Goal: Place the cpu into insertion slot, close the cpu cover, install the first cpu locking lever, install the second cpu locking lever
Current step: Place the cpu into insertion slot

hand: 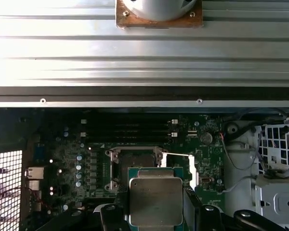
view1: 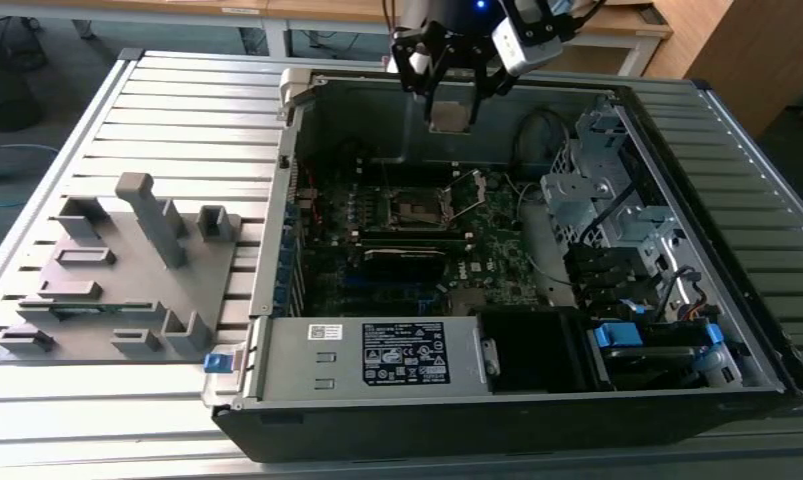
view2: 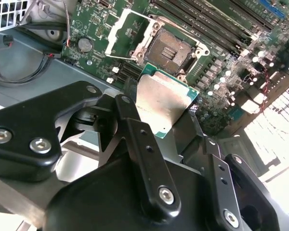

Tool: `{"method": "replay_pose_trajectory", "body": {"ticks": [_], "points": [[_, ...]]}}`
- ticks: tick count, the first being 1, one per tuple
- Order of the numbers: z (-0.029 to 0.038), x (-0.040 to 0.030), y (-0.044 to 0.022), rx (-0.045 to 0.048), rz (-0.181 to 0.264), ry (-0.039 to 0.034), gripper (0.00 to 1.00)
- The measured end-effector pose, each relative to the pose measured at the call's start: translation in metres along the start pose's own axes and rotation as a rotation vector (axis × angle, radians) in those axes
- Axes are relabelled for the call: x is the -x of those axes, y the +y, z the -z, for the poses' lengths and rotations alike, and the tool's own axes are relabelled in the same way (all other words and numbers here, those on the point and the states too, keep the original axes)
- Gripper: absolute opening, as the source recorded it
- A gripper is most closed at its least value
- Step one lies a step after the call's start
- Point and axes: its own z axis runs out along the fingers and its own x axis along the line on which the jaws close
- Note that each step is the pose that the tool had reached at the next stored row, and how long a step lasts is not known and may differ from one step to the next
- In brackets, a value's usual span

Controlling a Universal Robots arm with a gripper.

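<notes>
One small flat chip is all you are carrying: the gripper (view1: 451, 105) is clamped on the cpu (hand: 155, 201) by two opposite edges, holding it in the air above the insertion slot (view2: 171, 50) and apart from it. The slot lies bare, with the cpu cover (view2: 113, 34) swung up beside it. Treat the chip as probably light and stiff, but slick-faced and fragile underneath, so its edges look the right place to hold

matte black claw (view2: 163, 103) studded with silver screws (view2: 165, 194).
</notes>
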Motion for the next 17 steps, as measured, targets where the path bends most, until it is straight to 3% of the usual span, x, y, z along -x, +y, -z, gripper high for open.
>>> {"method": "replay_pose_trajectory", "body": {"ticks": [3,12,17], "points": [[-0.0033,-0.0031,-0.0004,-0.0007,0.001,-0.0055,0.54],[-0.0135,-0.0088,-0.0014,-0.0158,0.001,-0.0061,0.54],[-0.0158,-0.0090,-0.0017,-0.0172,0.001,-0.0063,0.54]]}}
